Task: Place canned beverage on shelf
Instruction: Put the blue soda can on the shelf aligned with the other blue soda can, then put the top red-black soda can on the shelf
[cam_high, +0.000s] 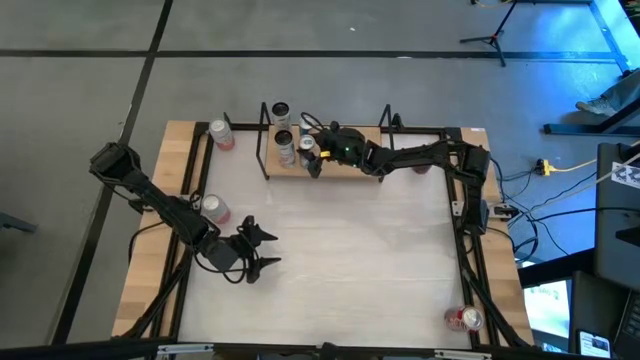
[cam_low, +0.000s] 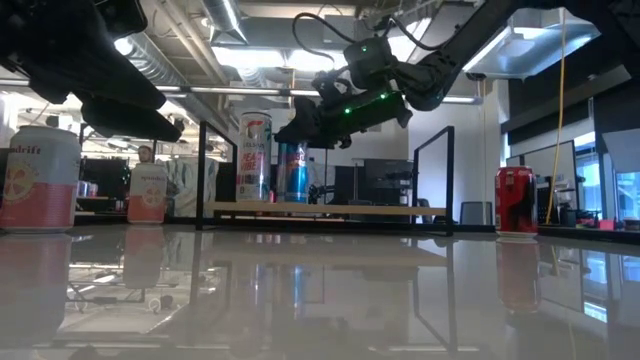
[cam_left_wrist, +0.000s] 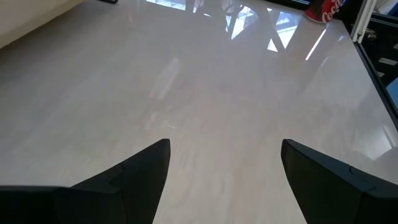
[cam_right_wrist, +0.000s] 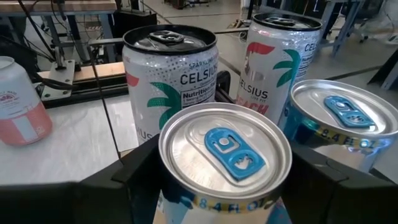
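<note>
The white counter (cam_high: 340, 250) is framed by wooden side boards, and at its far edge the shelf (cam_high: 345, 165), a light-wood board on a thin black wire frame, is set. On the left end of that board four cans are grouped: two tall white Celsius cans (cam_right_wrist: 171, 81) on the left and two blue-tabbed cans to the right of them. Over this group the right arm is stretched from the counter's right side, and the right pincer (cam_right_wrist: 224, 174) is seen straddling the nearer blue-tabbed can (cam_right_wrist: 225, 155), which stands on the board; its fingers (cam_right_wrist: 134, 180) are spread to either side of the can's top, and whether they press it cannot be told. The left arm is parked low at the counter's left front, with the left pincer (cam_left_wrist: 224, 180) released, its two dark fingers wide apart above bare surface. Two pink-and-white cans (cam_high: 215, 208) are seen near the counter's left edge, one by the far corner and one just beside the left arm. A red can (cam_high: 464, 318) is seen near the right front corner, well apart from the shelf.
</note>
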